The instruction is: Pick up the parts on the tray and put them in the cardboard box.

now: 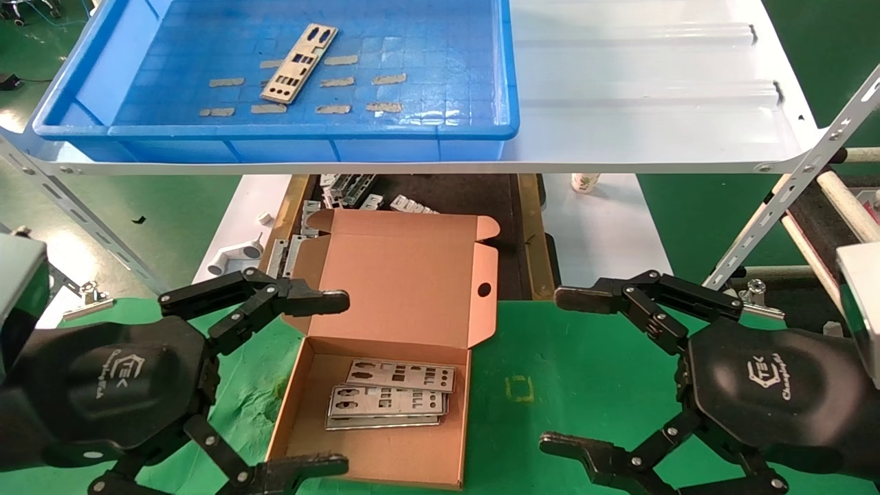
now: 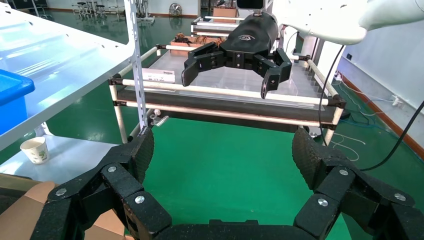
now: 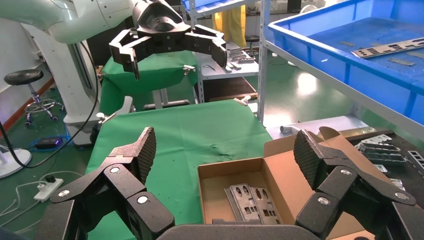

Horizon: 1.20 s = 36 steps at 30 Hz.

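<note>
Lying slantwise in the tray (image 1: 481, 103), well ahead of the empty, wide-open left gripper (image 1: 337, 381), one last plate (image 1: 299, 63) is being awaited, nearer it than the equally open right gripper (image 1: 574, 371).

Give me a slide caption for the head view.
Both open grippers, left gripper and right gripper, flank the cardboard box; one part remains on tray.

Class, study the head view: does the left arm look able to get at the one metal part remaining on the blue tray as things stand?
Probably yes. The part lies flat and alone on the tray floor, uncovered from above. The left gripper is open and empty beside the cardboard box; it must rise over the tray's rim.
</note>
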Motion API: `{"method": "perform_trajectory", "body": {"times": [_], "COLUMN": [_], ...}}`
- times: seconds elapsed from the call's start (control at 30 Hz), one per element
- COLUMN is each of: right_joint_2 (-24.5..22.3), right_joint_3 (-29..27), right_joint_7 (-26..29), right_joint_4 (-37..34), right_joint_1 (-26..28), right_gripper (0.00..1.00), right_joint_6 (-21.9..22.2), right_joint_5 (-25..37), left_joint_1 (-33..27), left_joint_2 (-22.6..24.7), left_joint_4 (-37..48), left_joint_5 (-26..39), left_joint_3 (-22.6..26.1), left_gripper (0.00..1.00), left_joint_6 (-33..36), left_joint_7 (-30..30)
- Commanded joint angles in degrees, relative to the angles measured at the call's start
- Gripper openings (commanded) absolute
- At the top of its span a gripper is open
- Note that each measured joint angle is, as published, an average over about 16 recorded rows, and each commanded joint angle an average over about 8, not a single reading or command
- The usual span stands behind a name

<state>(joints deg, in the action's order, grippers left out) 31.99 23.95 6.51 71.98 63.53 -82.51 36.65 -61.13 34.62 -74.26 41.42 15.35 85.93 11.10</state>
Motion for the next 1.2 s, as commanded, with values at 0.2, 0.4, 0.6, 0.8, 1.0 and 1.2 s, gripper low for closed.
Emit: {"method": "perform_trajectory", "body": {"times": [0.2,0.4,0.6,0.8,1.0,1.2], "right_joint_2": [0.0,0.0,0.0,0.0,0.0,0.0], "right_joint_3": [0.0,0.0,0.0,0.0,0.0,0.0], "right_joint_7": [0.0,0.0,0.0,0.0,0.0,0.0], "right_joint_4": [0.0,0.0,0.0,0.0,0.0,0.0], "right_joint_1": [0.0,0.0,0.0,0.0,0.0,0.0], "right_gripper": [1.0,1.0,1.0,1.0,1.0,1.0], "right_joint_6": [0.0,0.0,0.0,0.0,0.0,0.0], "right_joint_5": [0.0,0.0,0.0,0.0,0.0,0.0], "left_joint_1": [0.1,-0.2,-0.3,-0.4,-0.5,-0.5], "left_joint_2": [0.0,0.2,0.3,0.4,0.4,0.4], "left_joint_4": [-0.1,0.3,0.5,0.7,0.8,0.8], "left_joint_5": [-0.1,0.2,0.3,0.4,0.4,0.5], "left_joint_3": [-0.1,0.3,0.5,0.6,0.7,0.8], "left_gripper": [1.0,1.0,1.0,1.0,1.0,1.0], "left_joint_6": [0.0,-0.1,-0.2,-0.2,-0.3,-0.3], "left_joint_7": [0.0,-0.2,-0.3,-0.4,-0.4,-0.5]}}
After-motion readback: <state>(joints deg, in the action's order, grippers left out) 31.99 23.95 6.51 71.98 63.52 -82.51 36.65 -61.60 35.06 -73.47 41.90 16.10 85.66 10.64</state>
